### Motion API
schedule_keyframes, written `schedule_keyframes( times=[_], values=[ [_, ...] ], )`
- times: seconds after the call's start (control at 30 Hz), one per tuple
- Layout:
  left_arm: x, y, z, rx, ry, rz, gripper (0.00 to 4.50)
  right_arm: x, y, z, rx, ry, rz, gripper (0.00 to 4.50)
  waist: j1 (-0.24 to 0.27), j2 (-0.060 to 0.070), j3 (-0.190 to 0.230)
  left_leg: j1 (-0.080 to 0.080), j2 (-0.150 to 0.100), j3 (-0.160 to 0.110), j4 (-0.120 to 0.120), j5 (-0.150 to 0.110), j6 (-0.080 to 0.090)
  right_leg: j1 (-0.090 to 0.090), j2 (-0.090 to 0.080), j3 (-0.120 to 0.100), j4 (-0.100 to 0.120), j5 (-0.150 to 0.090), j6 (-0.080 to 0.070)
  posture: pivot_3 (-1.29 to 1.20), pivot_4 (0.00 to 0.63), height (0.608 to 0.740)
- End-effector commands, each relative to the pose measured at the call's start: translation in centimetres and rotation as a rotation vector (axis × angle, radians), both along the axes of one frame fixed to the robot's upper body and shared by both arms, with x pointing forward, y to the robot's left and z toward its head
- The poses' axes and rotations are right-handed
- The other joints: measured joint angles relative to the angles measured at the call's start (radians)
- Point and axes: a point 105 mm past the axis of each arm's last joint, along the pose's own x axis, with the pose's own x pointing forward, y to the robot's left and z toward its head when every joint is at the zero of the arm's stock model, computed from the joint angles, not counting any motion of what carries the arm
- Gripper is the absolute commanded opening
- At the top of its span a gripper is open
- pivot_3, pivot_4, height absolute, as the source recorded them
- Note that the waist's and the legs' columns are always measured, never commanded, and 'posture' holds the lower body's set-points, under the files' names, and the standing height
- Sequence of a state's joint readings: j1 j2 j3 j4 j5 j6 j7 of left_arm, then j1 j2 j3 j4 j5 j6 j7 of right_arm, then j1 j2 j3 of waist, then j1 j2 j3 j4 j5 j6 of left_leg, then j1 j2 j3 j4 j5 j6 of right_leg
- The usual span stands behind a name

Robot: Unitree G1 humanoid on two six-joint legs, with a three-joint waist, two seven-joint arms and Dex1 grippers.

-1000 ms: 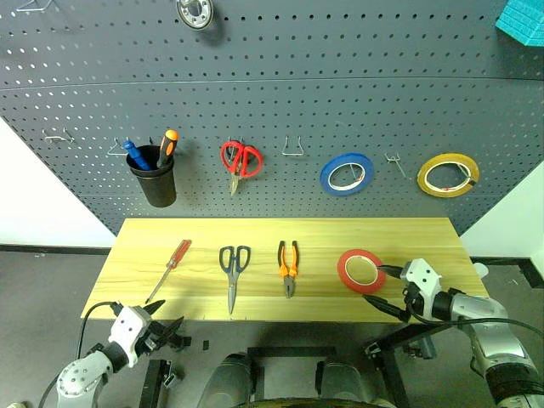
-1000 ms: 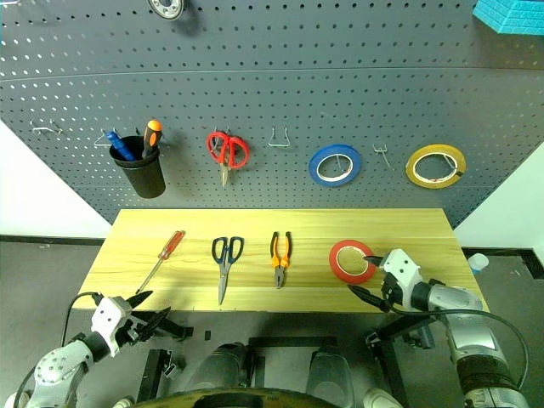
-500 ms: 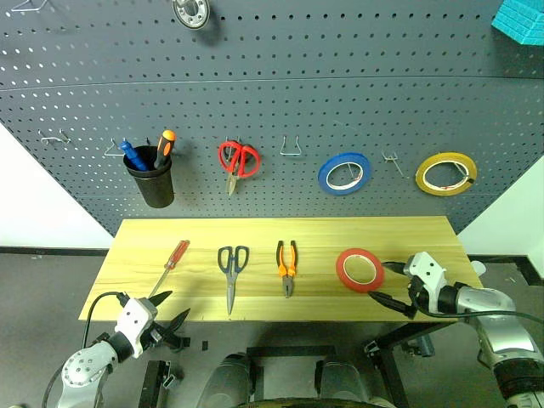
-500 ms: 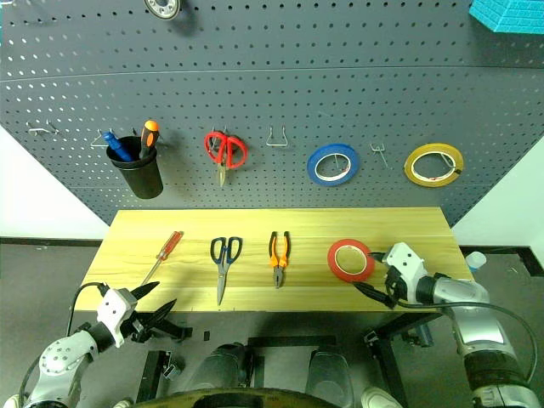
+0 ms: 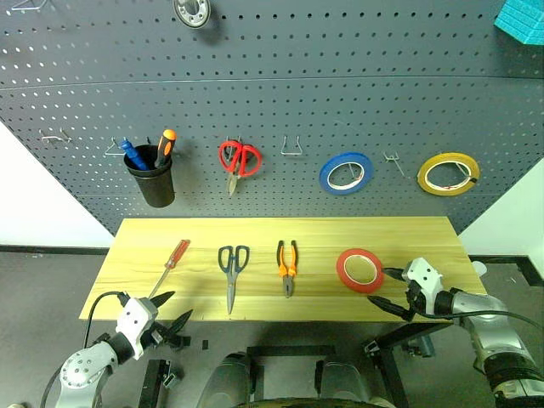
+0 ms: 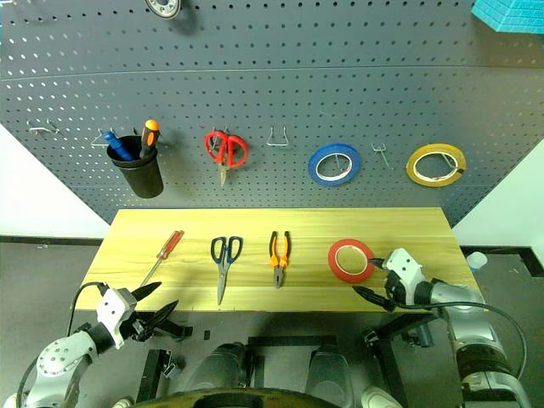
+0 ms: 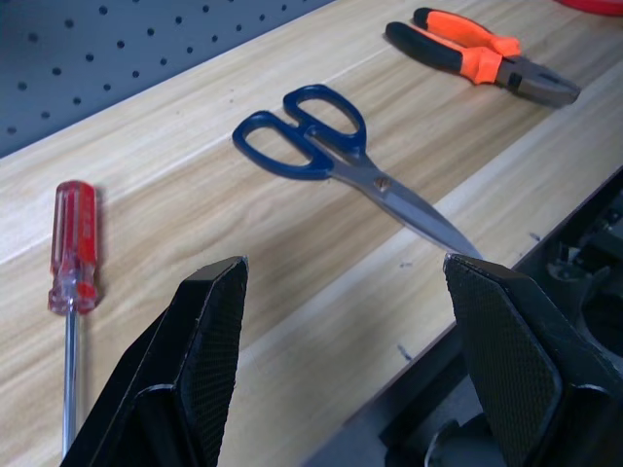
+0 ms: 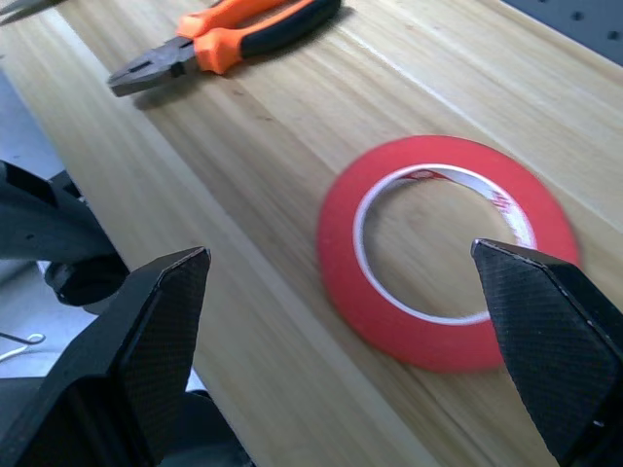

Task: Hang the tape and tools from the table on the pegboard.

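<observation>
Pegboard (image 5: 357, 93) stands behind the worktop (image 5: 408, 234), well beyond both pincers, carrying a black cup (image 5: 155, 176), red-handled scissors (image 5: 239, 161), blue roll (image 5: 345, 173) and yellow roll (image 5: 447, 174). Right pincer (image 5: 388, 290) is released, fingers spread wide, at the worktop's front right edge w/ the red tape (image 5: 359, 270) lying flat just ahead of it, apart. Left pincer (image 5: 169, 308) is also spread, empty, just off the front left edge; screwdriver (image 5: 168, 268) lies ahead of it, blue scissors (image 5: 231, 274) and pliers (image 5: 287, 265) lie btwn the two pincers.
</observation>
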State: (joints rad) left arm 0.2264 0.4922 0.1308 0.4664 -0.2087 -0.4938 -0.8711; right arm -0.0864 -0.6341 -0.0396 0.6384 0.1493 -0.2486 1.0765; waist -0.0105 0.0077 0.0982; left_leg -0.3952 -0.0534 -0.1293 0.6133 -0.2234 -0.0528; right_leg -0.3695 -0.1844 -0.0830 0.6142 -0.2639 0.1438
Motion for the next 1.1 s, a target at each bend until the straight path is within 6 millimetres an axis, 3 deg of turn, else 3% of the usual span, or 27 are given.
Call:
schedule_keyframes(
  times=[0.03, 0.2, 0.37, 0.7, 0.87, 1.1],
  values=[
    [0.4, 0.0, 0.9, 0.004, -0.028, -0.008, 3.37, 0.2, 0.3, 0.5, 0.000, -0.039, 0.011, 4.50, 0.000, 0.000, 0.000, 0.000, 0.000, 0.000, 0.000, 0.000, 0.000, 0.000, 0.000, 0.000, 0.000, 0.000, 0.000, -0.02, 0.066, 0.740],
    [0.6, -0.6, 1.2, -0.007, -0.026, -0.023, 3.37, 0.4, -0.6, 0.4, -0.027, -0.033, -0.003, 4.50, -0.001, 0.000, 0.000, 0.000, 0.000, 0.000, 0.000, 0.000, 0.000, 0.000, 0.000, 0.000, 0.000, 0.000, 0.000, -0.02, 0.065, 0.740],
    [0.7, -2.5, 1.4, -0.040, 0.008, -0.098, 3.37, 1.2, 0.3, 0.0, -0.059, -0.039, -0.002, 4.50, -0.001, 0.001, 0.000, 0.000, 0.000, 0.000, 0.000, 0.000, 0.000, 0.000, 0.000, 0.000, 0.000, 0.000, 0.000, -0.02, 0.065, 0.740],
    [3.7, -8.3, 1.9, -0.036, 0.041, -0.317, 3.37, 5.4, 3.8, -1.5, -0.175, 0.029, -0.026, 4.50, 0.001, 0.002, 0.001, 0.001, 0.000, -0.001, 0.000, 0.001, 0.001, 0.000, 0.001, 0.000, 0.002, 0.002, 0.003, -0.02, 0.069, 0.740],
    [5.7, -11.0, 3.0, -0.069, 0.036, -0.400, 3.37, 6.0, 5.0, -2.6, -0.247, 0.113, -0.031, 4.50, -0.003, 0.002, 0.002, 0.001, -0.001, -0.002, 0.000, 0.001, 0.001, 0.000, 0.002, 0.001, 0.003, 0.002, 0.003, -0.03, 0.071, 0.740],
    [6.7, -12.3, 3.7, -0.066, 0.023, -0.444, 3.37, 5.9, 5.3, -3.7, -0.307, 0.235, -0.091, 4.50, -0.011, 0.002, 0.002, 0.002, 0.000, -0.002, 0.000, 0.001, 0.001, 0.000, 0.003, 0.002, 0.004, 0.002, 0.004, -0.04, 0.071, 0.740]
  ],
)
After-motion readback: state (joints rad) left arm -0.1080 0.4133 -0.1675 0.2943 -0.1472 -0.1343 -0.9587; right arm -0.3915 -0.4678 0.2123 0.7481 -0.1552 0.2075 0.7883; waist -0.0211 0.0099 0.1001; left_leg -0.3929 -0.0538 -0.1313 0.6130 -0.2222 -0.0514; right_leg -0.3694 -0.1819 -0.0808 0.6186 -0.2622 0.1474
